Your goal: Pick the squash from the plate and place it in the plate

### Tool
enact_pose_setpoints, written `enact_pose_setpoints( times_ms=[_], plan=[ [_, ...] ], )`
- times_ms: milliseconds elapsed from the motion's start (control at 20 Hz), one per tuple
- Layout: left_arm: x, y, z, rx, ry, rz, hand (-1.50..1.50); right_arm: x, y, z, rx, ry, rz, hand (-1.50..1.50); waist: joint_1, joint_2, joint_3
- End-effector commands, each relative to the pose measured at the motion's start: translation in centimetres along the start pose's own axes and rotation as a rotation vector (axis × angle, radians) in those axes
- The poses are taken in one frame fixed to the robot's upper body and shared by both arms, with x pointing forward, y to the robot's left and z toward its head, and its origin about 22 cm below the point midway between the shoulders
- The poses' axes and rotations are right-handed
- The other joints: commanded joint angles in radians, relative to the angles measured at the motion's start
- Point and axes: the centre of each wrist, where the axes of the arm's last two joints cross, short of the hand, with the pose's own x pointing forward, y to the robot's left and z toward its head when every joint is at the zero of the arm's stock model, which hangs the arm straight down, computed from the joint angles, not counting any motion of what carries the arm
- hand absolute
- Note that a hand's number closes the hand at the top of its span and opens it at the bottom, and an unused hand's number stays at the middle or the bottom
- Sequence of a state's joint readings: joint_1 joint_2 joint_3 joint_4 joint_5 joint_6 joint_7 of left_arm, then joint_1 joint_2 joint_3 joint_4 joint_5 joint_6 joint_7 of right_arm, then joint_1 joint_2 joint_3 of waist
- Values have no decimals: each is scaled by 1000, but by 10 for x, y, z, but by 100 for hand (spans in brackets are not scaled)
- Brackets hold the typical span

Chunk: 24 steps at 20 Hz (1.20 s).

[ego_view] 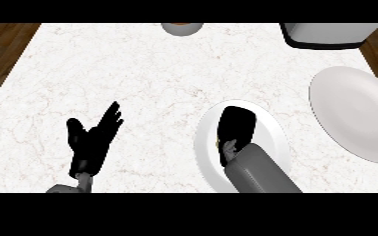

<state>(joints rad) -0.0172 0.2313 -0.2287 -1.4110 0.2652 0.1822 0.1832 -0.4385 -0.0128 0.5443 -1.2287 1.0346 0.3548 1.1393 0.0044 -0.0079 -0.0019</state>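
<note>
Right hand (238,122): over the near plate (275,130), palm down, covering the plate's middle. Whether its fingers are curled round anything cannot be told from this angle.
Squash (216,143): only a small yellowish sliver shows at the hand's left edge, on the near plate. Judged to lie under the palm, which would explain why the hand sits where it does.
Near plate: white, at the worktop's (148,80) near edge, right of centre; the right forearm crosses its near rim.
Far plate (347,110): white, bare, at the right edge, just beside the near plate but apart from it. Likely the destination, placed within a short sideways carry.
Left hand (92,140): resting near the near-left part of the worktop, fingers straight and up, holding nothing; kept out of the way.
Other: a grey appliance (325,34) at the far-right corner; a small round pot (181,28) at the far edge.
Step judged: grasping, lift not yet begun.
</note>
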Motion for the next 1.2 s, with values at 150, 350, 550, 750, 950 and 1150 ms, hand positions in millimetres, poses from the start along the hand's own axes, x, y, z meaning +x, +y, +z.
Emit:
enact_pose_setpoints(
  times_ms=[150,350,550,750,950,1150],
  plan=[
    [-3,-4,6,-8,0,-1,0,-3,-25,-31,-71,307,-140,150,18,12,3],
    [0,2,2,3,-11,-7,0,-36,-88,-63,-122,444,-517,150,21,34,7],
    [11,4,-2,-27,-33,-25,0,-50,-131,-68,-450,480,-663,150,46,32,4],
    [3,-9,-4,-43,-29,-16,0,-63,-155,-79,-681,568,-692,150,60,43,1],
    [9,-9,-2,-50,-37,-32,0,-74,-172,-84,-839,652,-766,150,71,38,3],
    [3,-11,-3,-38,-13,-18,0,-82,-175,-85,-933,720,-881,150,59,37,4]
  ],
)
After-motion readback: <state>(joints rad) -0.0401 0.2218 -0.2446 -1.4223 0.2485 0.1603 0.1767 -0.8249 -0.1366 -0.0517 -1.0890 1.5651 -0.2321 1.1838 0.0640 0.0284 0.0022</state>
